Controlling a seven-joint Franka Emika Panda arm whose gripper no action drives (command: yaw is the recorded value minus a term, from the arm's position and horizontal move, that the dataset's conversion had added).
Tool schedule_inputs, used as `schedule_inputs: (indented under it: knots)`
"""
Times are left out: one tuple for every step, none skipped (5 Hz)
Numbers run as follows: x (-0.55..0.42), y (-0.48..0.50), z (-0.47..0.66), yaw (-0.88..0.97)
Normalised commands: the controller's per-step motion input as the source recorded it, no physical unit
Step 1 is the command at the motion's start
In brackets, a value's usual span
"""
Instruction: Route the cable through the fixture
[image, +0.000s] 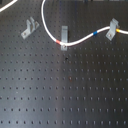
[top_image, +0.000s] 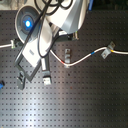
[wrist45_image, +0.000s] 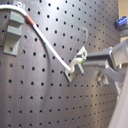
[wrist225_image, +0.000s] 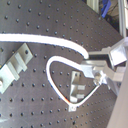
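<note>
The cable (image: 49, 29) is a thin white cord. It comes in from the first exterior view's top edge, passes to the right of the fixture (image: 29, 29) without touching it, and runs on to the right. The fixture is a slanted grey bracket and its slot is empty; it also shows in the second wrist view (wrist225_image: 15, 65). My gripper (wrist45_image: 76, 65) appears shut on the cable (wrist45_image: 50, 50) above the board. It also shows in the second wrist view (wrist225_image: 92, 67), where the cable (wrist225_image: 50, 40) loops beside it. The gripper is outside the first exterior view.
The cable sits in an upright grey clip (image: 63, 44) at its red-orange band and in a slanted clip (image: 114, 30) at its yellow band, with a blue band (image: 94, 34) between. The arm (top_image: 40, 35) hides the fixture in the second exterior view. The black board (image: 65, 95) is perforated.
</note>
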Motion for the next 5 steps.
schedule_inputs:
  knots:
    - [0.029, 0.392, 0.3, 0.41]
    - [0.136, 0.349, 0.28, 0.45]
    - [0.17, 0.345, 0.22, 0.44]
    - [0.079, 0.334, 0.0, 0.48]
    - [-0.142, 0.413, -0.08, 0.52]
